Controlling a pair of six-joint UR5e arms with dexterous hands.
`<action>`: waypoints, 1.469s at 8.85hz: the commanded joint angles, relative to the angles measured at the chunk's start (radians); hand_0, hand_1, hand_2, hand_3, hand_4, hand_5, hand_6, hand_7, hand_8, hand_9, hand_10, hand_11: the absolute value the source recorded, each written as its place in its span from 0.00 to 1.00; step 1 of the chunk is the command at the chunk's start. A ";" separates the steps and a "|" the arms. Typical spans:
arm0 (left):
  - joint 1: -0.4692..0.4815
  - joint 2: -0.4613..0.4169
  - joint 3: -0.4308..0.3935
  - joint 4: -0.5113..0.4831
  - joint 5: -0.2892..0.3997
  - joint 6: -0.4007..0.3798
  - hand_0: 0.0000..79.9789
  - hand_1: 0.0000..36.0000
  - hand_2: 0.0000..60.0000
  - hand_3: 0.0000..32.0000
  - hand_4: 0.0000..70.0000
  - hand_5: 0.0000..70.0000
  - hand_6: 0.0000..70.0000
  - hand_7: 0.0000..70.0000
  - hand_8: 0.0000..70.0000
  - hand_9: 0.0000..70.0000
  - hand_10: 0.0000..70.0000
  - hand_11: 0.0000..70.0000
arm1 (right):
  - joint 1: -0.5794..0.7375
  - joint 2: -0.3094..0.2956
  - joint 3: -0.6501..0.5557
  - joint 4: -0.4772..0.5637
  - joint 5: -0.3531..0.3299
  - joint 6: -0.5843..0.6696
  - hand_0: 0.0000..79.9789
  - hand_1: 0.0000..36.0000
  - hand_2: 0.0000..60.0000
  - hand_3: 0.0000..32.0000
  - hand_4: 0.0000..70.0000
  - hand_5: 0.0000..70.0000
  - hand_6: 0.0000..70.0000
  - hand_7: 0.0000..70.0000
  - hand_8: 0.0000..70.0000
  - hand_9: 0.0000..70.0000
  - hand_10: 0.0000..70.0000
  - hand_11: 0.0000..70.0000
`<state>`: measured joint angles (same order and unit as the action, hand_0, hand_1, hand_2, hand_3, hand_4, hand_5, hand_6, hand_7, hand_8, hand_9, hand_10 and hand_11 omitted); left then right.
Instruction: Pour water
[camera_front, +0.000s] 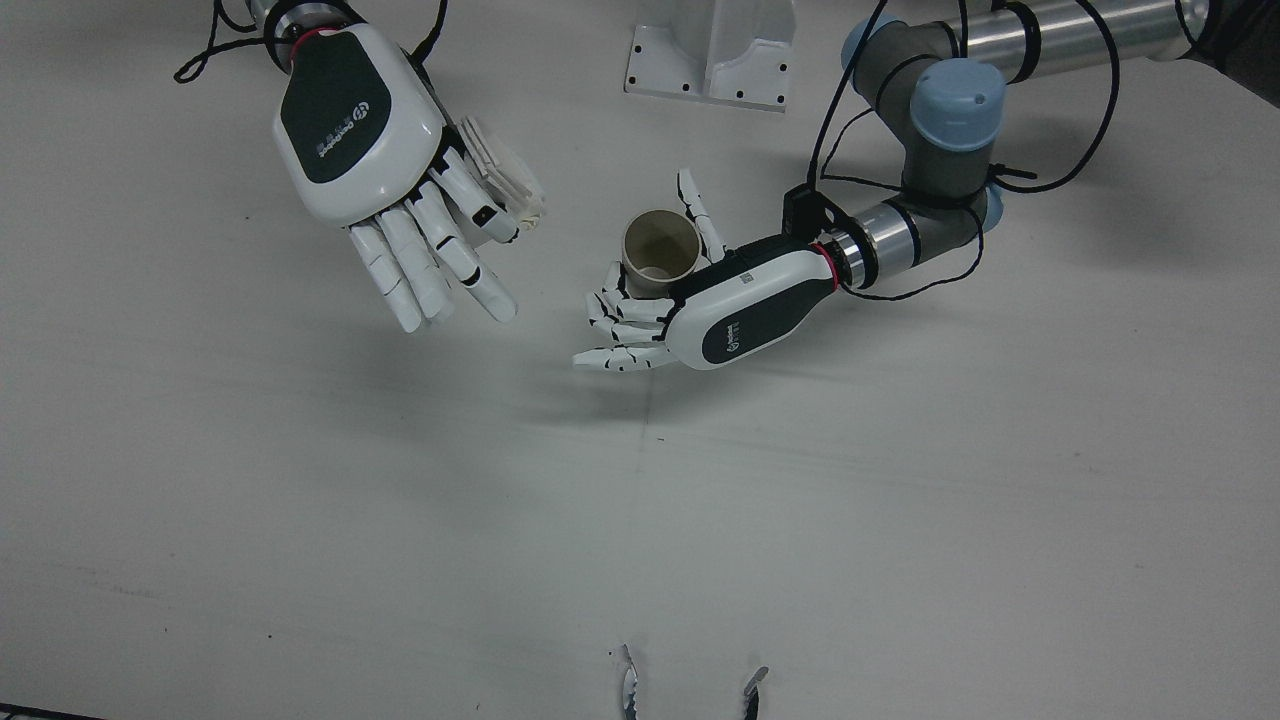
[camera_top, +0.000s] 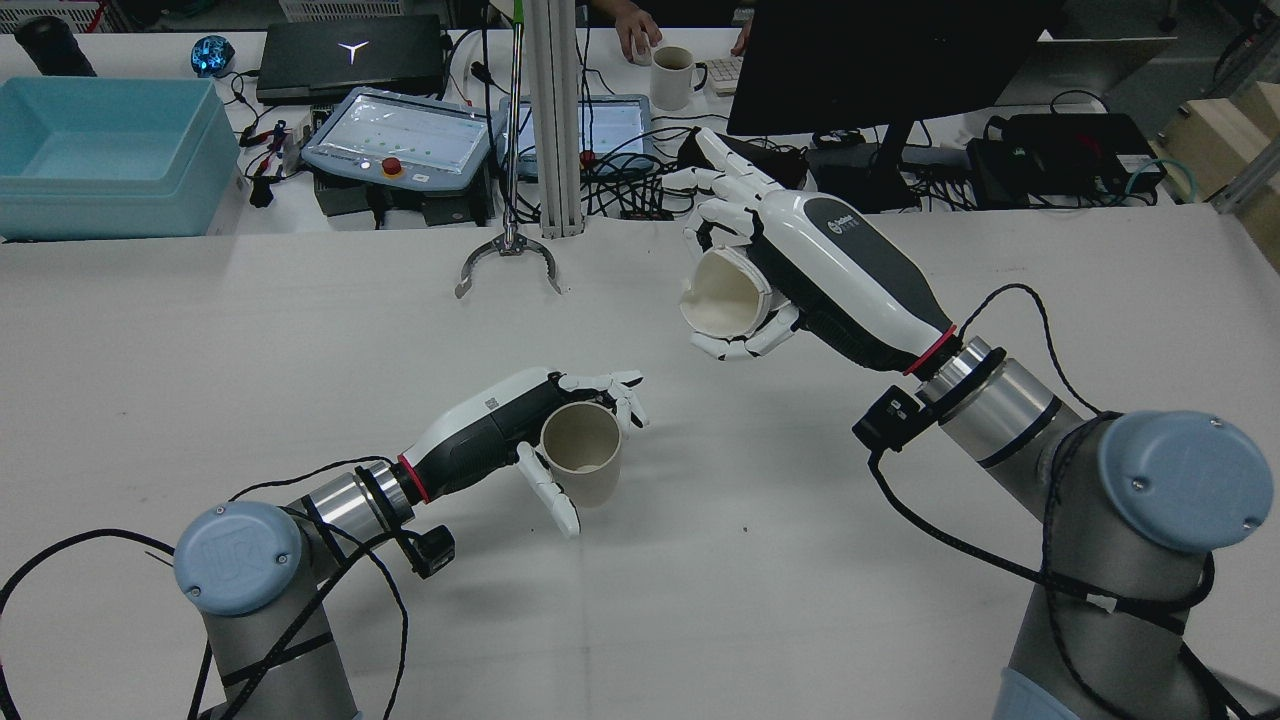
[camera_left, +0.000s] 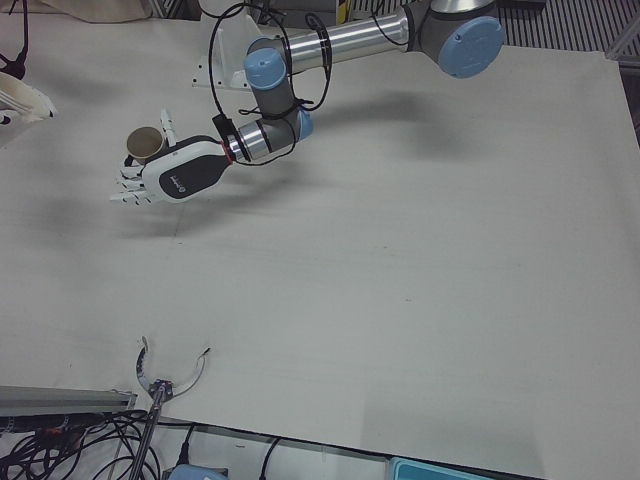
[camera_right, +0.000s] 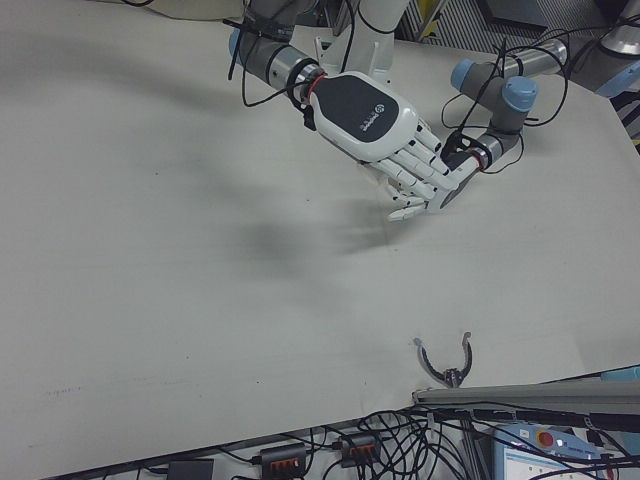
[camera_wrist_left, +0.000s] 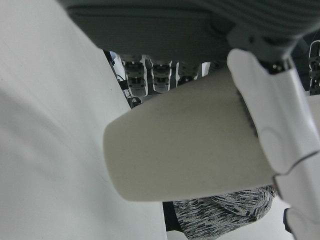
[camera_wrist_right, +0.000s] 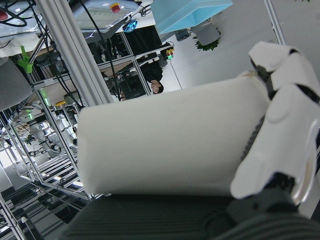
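My left hand (camera_top: 500, 425) is shut on a beige paper cup (camera_top: 583, 450), held upright and low over the table middle; I cannot tell if it touches the table. The front view shows its open mouth (camera_front: 660, 250) beside the left hand (camera_front: 735, 310). My right hand (camera_top: 800, 265) is shut on a white cup (camera_top: 722, 295), raised and tilted on its side, mouth toward the beige cup but apart from it. In the front view the right hand (camera_front: 365, 150) covers most of the white cup (camera_front: 500, 175). Each hand view is filled by its cup (camera_wrist_left: 185, 145) (camera_wrist_right: 170, 145).
A metal two-pronged clamp (camera_top: 507, 262) sits on a post at the table's far edge, also in the front view (camera_front: 690, 685). A white pedestal bracket (camera_front: 712, 55) stands between the arms. Beyond the table are a blue bin (camera_top: 100, 150), screens and cables.
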<state>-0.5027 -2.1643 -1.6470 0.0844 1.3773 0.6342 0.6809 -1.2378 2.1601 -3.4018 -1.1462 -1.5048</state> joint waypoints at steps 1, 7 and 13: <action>-0.003 0.000 -0.002 0.000 0.002 -0.004 0.64 0.15 0.00 0.00 0.70 1.00 0.40 0.55 0.11 0.19 0.14 0.21 | 0.000 -0.003 0.009 -0.045 -0.010 -0.006 0.63 0.80 0.97 0.00 0.30 1.00 0.14 0.26 0.01 0.03 0.04 0.08; -0.222 0.248 0.007 -0.067 0.002 -0.109 0.63 0.15 0.00 0.00 0.65 1.00 0.38 0.52 0.10 0.17 0.14 0.20 | 0.160 -0.100 0.000 -0.031 0.089 0.301 0.62 0.80 1.00 0.00 0.38 1.00 0.10 0.15 0.01 0.01 0.06 0.11; -0.485 0.541 0.167 -0.329 -0.001 -0.208 0.62 0.14 0.00 0.00 0.64 1.00 0.38 0.51 0.11 0.18 0.14 0.21 | 0.247 -0.186 -0.028 -0.025 0.130 0.581 0.59 0.57 0.61 0.00 0.22 0.70 0.03 0.06 0.00 0.00 0.04 0.08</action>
<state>-0.9071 -1.7276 -1.5467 -0.1426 1.3779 0.4568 0.9100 -1.3976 2.1578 -3.4320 -1.0515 -1.0524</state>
